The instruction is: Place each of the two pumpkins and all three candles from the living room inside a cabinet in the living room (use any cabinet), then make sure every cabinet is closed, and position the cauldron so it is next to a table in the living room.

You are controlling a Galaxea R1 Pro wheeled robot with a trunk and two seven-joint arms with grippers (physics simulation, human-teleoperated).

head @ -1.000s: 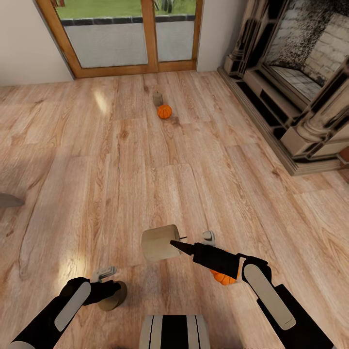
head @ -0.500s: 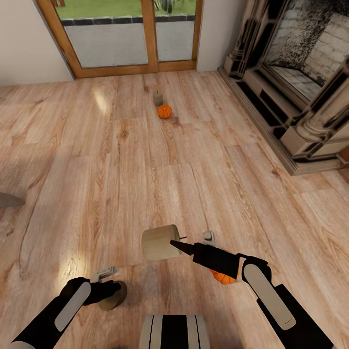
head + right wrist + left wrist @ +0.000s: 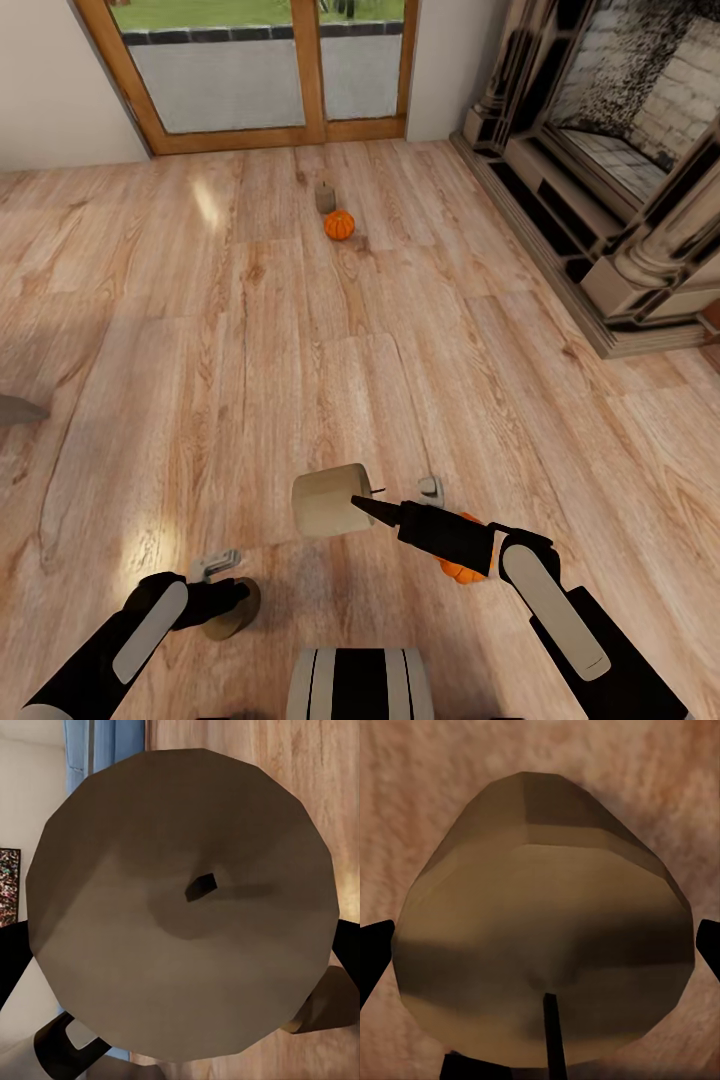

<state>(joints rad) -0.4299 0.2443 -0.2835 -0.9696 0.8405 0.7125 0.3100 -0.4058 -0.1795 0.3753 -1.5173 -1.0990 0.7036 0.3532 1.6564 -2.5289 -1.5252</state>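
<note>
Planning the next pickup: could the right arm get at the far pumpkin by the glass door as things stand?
Probably not. The far pumpkin lies well across the floor, beyond the arm's apparent reach, and the right end effector is already shut on a candle. The base would likely need to drive closer first.

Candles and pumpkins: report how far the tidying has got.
Nothing looks stowed yet. In hand: the right gripper holds a pale candle on its side, and the left gripper holds a darker candle. Left: one pumpkin lies on the floor under the right arm, another pumpkin sits beside a third candle near the glass doors.
</note>
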